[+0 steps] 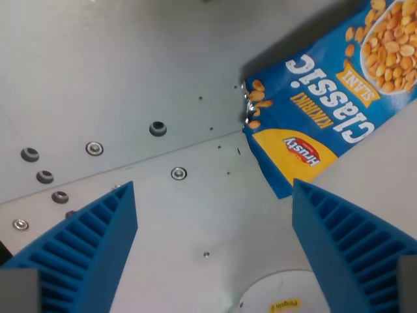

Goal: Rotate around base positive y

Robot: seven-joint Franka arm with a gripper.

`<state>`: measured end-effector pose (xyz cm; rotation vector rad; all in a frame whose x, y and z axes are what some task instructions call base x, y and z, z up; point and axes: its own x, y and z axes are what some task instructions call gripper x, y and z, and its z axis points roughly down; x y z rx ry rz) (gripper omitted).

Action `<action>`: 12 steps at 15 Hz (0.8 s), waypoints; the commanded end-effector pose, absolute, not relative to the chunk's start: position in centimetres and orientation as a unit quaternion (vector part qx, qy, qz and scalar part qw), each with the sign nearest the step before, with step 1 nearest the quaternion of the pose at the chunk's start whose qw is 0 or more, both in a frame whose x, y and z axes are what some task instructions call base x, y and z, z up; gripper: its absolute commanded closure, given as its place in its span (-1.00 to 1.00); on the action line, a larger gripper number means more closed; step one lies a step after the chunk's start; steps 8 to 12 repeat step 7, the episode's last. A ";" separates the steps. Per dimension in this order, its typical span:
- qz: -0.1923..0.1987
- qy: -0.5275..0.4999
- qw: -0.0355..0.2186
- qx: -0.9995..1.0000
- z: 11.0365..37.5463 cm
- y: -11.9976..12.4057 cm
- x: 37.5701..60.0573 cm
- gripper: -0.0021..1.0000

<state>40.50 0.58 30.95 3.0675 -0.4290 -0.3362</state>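
Observation:
A blue and yellow snack bag [326,104] printed "Classic" lies flat on the grey metal surface [130,78], in the upper right of the wrist view. My gripper [215,251] is open, with its two blue ribbed fingers [85,251] rising from the bottom corners. Nothing sits between them. The bag's near corner lies just above the finger at the wrist view's right.
The metal surface carries several bolts and screw holes [94,148] at the left, and a seam [163,153] runs diagonally across it. A white round object with a yellow label [283,297] shows at the bottom edge between the fingers.

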 end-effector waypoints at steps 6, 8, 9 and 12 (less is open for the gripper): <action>-0.258 -0.136 0.038 0.956 31.6 0.4 41.2 -1.00; -0.264 -0.136 0.039 0.954 31.6 0.4 41.2 -1.00; -0.264 -0.136 0.039 0.954 31.6 0.4 41.2 -1.00; -0.264 -0.136 0.039 0.954 31.6 0.4 41.2 -1.00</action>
